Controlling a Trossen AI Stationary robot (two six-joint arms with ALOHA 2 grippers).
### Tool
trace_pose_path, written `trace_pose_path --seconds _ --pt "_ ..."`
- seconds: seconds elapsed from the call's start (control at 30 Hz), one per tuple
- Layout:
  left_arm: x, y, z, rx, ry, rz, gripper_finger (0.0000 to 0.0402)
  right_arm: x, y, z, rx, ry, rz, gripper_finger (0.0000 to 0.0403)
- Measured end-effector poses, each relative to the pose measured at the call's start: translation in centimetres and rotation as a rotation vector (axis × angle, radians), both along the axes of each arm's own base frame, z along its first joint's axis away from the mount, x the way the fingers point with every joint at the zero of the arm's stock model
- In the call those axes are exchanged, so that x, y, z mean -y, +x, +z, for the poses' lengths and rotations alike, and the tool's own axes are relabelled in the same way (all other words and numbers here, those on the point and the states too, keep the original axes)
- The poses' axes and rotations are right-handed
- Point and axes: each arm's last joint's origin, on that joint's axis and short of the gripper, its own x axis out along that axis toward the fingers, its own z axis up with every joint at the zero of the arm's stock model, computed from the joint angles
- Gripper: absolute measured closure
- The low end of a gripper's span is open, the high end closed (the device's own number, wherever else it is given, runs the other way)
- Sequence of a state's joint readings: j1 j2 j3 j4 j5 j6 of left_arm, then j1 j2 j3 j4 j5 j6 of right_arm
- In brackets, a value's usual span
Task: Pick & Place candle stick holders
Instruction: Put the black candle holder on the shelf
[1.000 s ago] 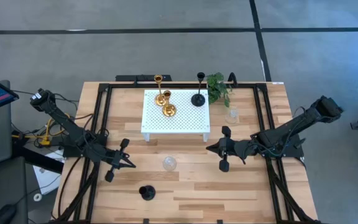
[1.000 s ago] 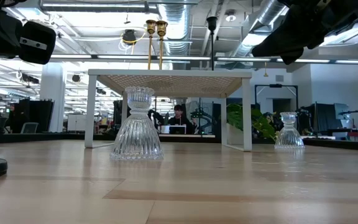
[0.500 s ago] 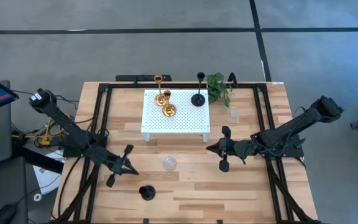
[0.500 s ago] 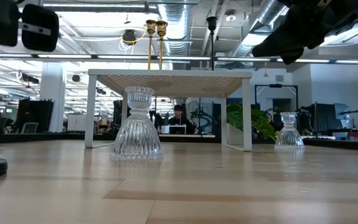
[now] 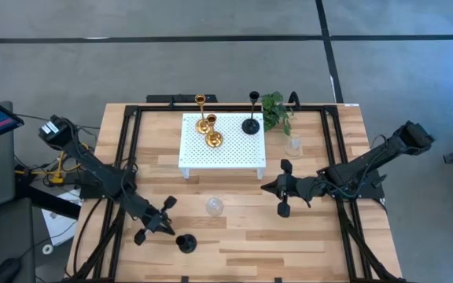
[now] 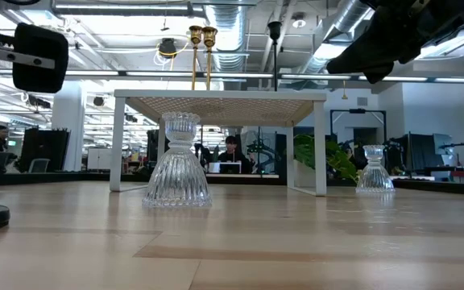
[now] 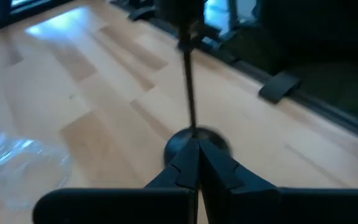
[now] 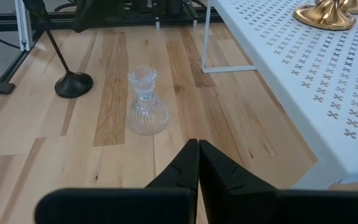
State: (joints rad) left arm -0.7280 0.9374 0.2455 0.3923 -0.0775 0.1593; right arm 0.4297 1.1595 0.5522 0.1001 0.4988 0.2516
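Black holder (image 5: 185,244) stands near the table's front edge in the high view; the left gripper (image 5: 160,222), pressed together, has swung down beside it from mid-table, so a pickup looks next. The right gripper (image 5: 283,189) waits, closed. Left wrist view: the closed fingers (image 7: 194,165) aim at the holder's stem (image 7: 188,87).

**Left arm swings toward front black holder**

Left pincer (image 5: 162,222) has moved from mid-desk down toward the front edge, now just beside the black candle stick holder (image 5: 185,244), tips pressed together. In the low view its dark wrist block sits lower and further left than before. A person has appeared at the far left background.
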Motion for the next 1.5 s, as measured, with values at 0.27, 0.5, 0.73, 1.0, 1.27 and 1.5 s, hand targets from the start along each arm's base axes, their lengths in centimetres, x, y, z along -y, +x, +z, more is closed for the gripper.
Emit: trace_pose_path --seconds 0.27,0.5,0.73,1.0,1.27,1.5 --pt "0.8 1.2 -1.2 -0.01 -0.007 -0.003 0.0396 0.0 0.0 0.0 0.0 0.0 0.0 0.0403" --pt "0.7 2.1 -1.7 -0.013 -0.021 0.034 0.0396 0.0 0.0 0.0 -0.001 0.0 0.001 0.0403" --pt "-0.1 2.8 -1.7 -0.086 -0.14 0.127 0.039 0.0 0.0 0.0 -0.003 -0.001 0.001 0.0403" --pt "-0.3 2.9 -1.7 -0.095 -0.164 0.144 0.0362 0.0 0.0 0.0 -0.003 0.0 0.001 0.0403" --pt "-0.1 3.1 -2.4 -0.124 -0.141 0.147 0.0313 0.0 0.0 0.0 -0.002 0.0 0.001 0.0403" --pt "0.2 3.4 -3.7 -0.196 -0.131 0.138 0.0268 0.0 0.0 0.0 -0.002 0.0 0.001 0.0403"
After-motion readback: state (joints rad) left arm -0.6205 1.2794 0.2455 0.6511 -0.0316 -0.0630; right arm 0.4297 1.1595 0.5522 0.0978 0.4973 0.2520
